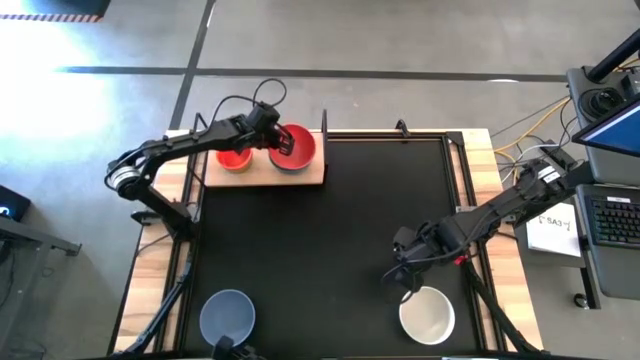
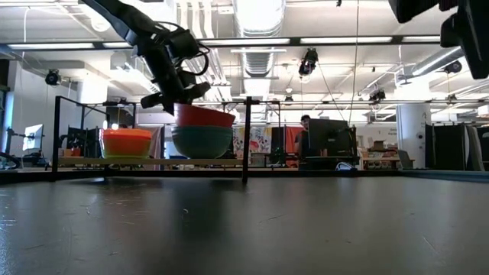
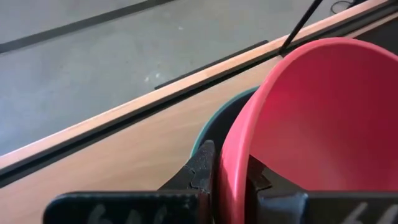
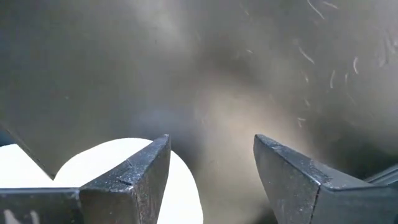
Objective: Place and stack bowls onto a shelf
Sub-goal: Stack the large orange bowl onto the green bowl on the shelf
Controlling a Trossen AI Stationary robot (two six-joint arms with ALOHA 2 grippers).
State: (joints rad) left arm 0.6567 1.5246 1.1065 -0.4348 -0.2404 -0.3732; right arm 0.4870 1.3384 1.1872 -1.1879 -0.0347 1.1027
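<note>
At the near edge of the black mat (image 1: 320,220) sat two loose bowls: the grey-blue bowl (image 1: 227,315) by the near left corner and the white bowl (image 1: 427,314) towards the near right corner. The right gripper (image 1: 403,279) hung well above the mat, beside the white bowl's far rim and not touching it. In its wrist view the two dark fingers (image 4: 134,177) stood wide apart with only mat between them, and the white bowl (image 4: 124,168) showed pale behind one finger.

Across the mat, at the far left corner of the table (image 1: 480,160), lay the shelf (image 1: 262,174), a pale wooden board on thin black posts. On its left part rested an orange-red bowl (image 1: 234,157). Beside it, on the right part, the red bowl (image 1: 296,147) sat nested in the teal bowl (image 2: 202,142), with the teal one underneath. The left gripper (image 1: 279,143) reached over the shelf and pinched the red bowl's rim, one finger (image 3: 200,171) outside the wall and the other inside, closed narrowly on it. In the left wrist view the teal bowl's dark edge (image 3: 214,121) peeked out from behind the red bowl (image 3: 311,118).
</note>
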